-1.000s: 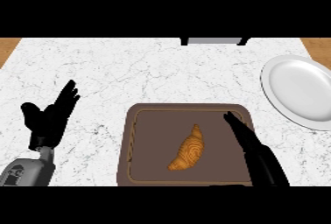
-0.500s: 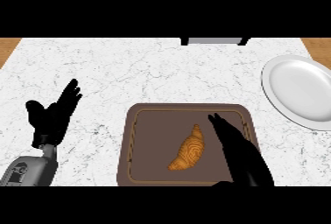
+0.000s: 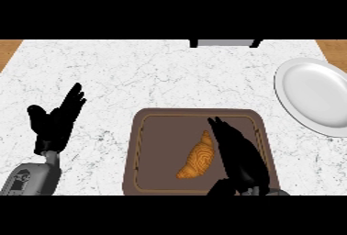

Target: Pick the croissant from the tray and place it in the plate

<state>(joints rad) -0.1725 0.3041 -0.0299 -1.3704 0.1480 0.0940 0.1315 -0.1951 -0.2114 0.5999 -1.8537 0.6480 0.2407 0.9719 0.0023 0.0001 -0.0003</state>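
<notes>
Reaching stage, nothing grasped yet. A golden croissant point(image 3: 198, 157) lies in a brown tray point(image 3: 156, 123) at six o'clock on the marble counter point(image 3: 169, 73). The right hand point(image 3: 237, 153), fingers straight, sits just beside the croissant at its three o'clock. It likely needs to curl round it next. The white plate point(image 3: 313, 94) waits at two o'clock. The left hand point(image 3: 55, 120) rests open at nine o'clock.
</notes>
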